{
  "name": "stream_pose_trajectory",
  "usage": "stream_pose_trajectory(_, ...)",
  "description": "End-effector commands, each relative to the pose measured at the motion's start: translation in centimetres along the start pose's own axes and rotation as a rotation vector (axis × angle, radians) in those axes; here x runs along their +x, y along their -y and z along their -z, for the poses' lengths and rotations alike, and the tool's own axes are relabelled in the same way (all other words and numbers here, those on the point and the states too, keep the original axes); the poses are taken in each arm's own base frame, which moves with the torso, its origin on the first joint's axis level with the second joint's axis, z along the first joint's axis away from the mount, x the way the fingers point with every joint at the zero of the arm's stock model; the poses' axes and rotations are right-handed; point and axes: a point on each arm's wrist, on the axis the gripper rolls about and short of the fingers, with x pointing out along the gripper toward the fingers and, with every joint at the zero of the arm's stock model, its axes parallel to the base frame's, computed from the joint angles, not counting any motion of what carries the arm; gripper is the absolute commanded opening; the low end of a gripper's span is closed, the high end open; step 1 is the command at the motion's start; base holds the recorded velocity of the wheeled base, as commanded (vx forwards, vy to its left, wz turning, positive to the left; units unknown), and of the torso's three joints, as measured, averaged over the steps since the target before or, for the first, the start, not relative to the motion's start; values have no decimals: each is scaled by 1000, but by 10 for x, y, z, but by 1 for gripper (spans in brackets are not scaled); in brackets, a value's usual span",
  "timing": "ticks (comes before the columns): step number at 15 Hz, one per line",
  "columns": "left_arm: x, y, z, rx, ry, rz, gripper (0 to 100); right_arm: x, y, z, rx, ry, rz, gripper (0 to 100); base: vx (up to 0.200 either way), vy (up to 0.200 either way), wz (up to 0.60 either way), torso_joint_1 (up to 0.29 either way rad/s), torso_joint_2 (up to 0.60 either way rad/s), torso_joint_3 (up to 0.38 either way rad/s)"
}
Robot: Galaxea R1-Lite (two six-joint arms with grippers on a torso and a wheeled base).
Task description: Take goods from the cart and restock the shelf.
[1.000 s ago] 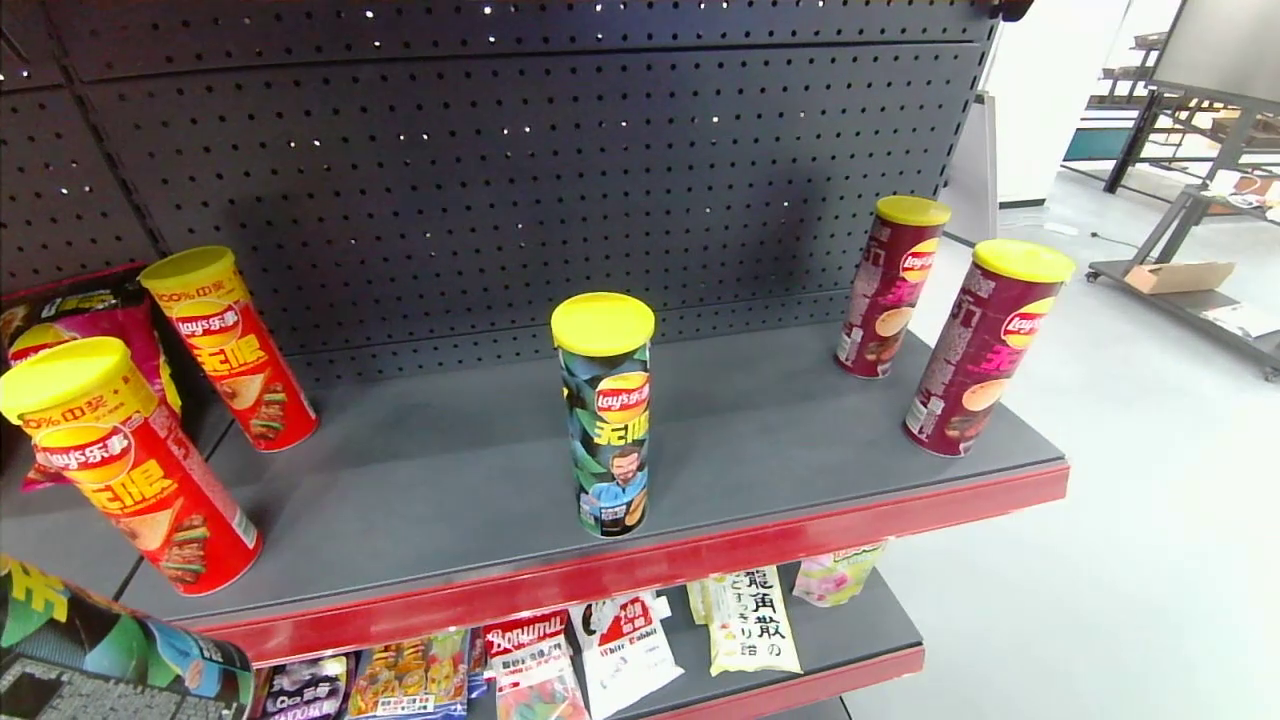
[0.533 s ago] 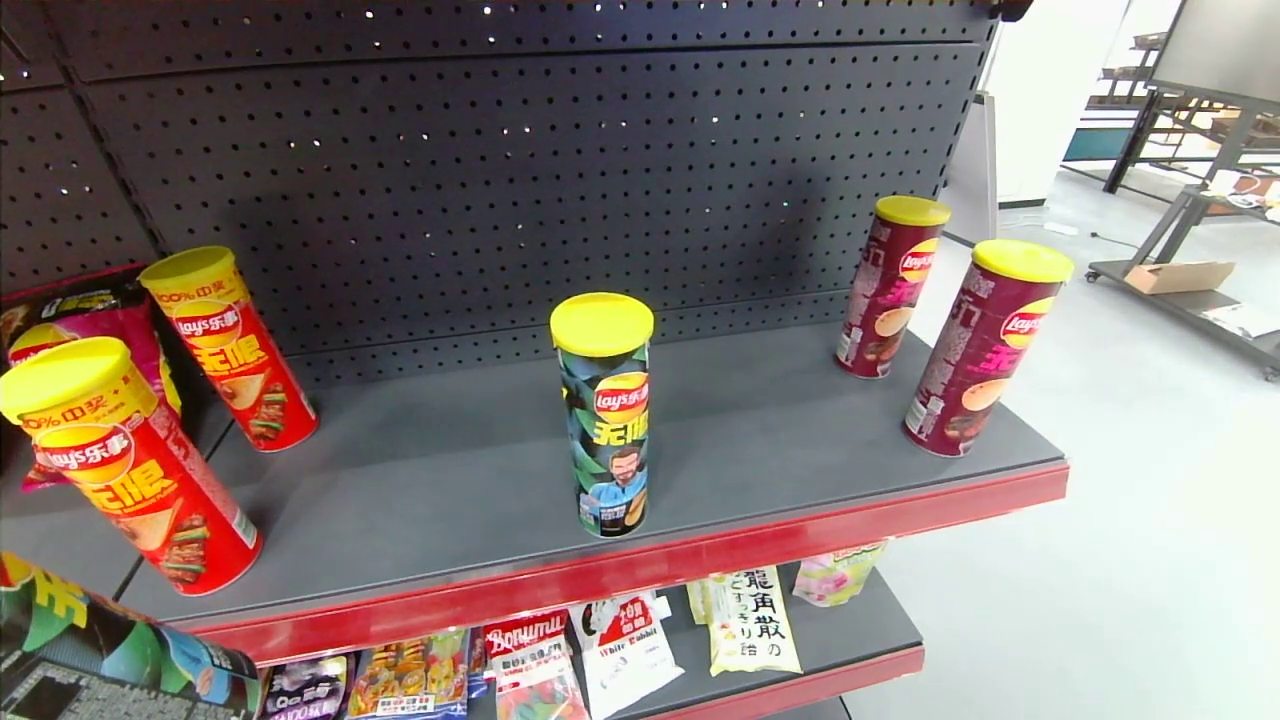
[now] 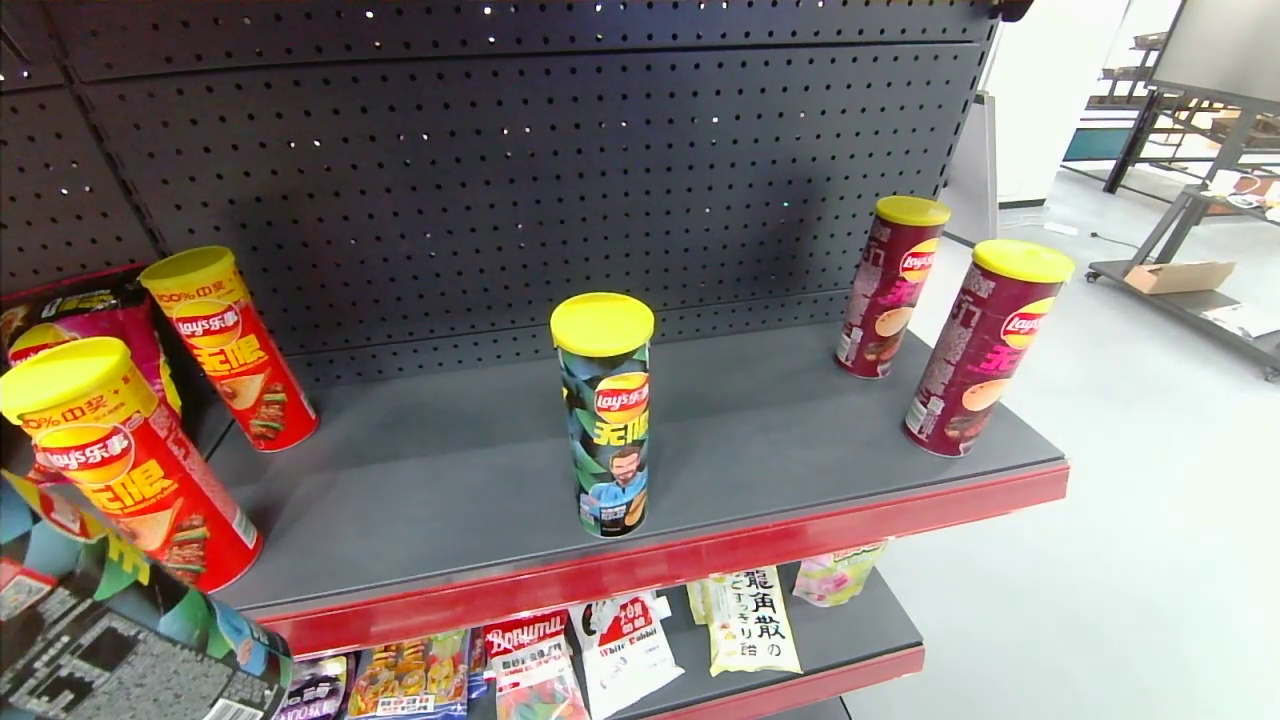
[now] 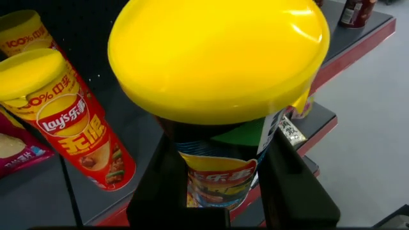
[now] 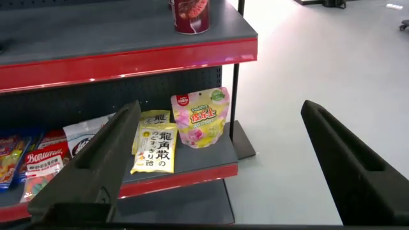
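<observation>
My left gripper [image 4: 220, 188] is shut on a green-and-black chip can [image 4: 217, 64] with a yellow lid, its black fingers [image 4: 160, 185] clamping the can's body. The same can [image 3: 120, 630] pokes in at the head view's lower left corner, below and in front of the grey shelf board [image 3: 450, 470]. A matching green can [image 3: 605, 420] stands upright mid-shelf near the red front edge. Two red cans [image 3: 125, 470] [image 3: 230, 350] stand on the left and two maroon cans [image 3: 985, 350] [image 3: 890, 290] on the right. My right gripper [image 5: 220, 108] hangs open, low before the lower shelf.
A dark pegboard [image 3: 500, 180] backs the shelf. Bare board lies between the green can and the cans on either side. Snack bags [image 3: 745, 620] fill the lower shelf [image 5: 179, 179]. Open floor [image 3: 1150, 520] lies to the right, with a metal rack [image 3: 1190, 270] far off.
The held can has risen at the head view's lower left corner and now overlaps the front of the nearest red can. The cans on the shelf have not moved.
</observation>
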Motion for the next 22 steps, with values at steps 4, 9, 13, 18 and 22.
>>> stream_pose_trajectory(4, 45, -21, -3, -44, -92, 65, 0, 0, 0, 0, 0, 4, -1, 100, 0, 0, 0, 0, 0, 0)
stream_pose_trajectory(9, 113, -40, -12, -22, -42, 88, 0, 0, 0, 0, 0, 4, -1, 100, 0, 0, 0, 0, 0, 0)
stream_pose_trajectory(13, 174, -53, -12, -30, -69, 119, 0, 0, 0, 0, 0, 3, -1, 100, 0, 0, 0, 0, 0, 0)
stream_pose_trajectory(18, 269, -54, -22, -33, -61, 177, 0, 0, 0, 0, 0, 4, 1, 100, 0, 0, 0, 0, 0, 0)
stream_pose_trajectory(22, 315, -46, -22, -43, -63, 188, 0, 0, 0, 0, 0, 3, -1, 100, 0, 0, 0, 0, 0, 0)
